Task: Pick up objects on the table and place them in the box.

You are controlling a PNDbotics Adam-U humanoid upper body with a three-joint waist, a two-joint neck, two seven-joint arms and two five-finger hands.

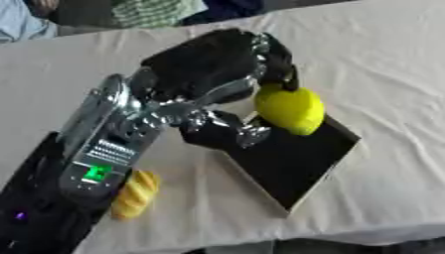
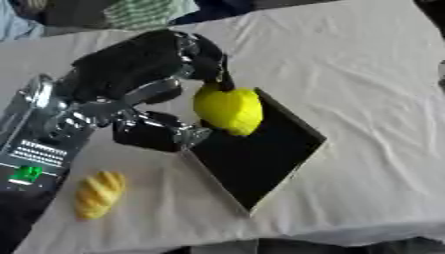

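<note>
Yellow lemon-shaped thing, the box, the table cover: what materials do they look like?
Yellow lemon-shaped thing, held over the box by the left robot hand: probably plastic or foam, smooth, evenly coloured. Box: black inside, pale thin rim, maybe cardboard. Table cover: off-white cloth, matte, wrinkled.

The left hand point(image 1: 217, 69) covers the box's point(image 2: 260, 154) near-left corner and the top of the yellow fruit point(image 2: 229, 110), so where the fingers meet the fruit is hidden. In the left eye view the forearm covers part of the yellow bread-shaped thing point(image 2: 98, 194). The desk point(image 2: 365, 74) runs off the left and right edges.
</note>
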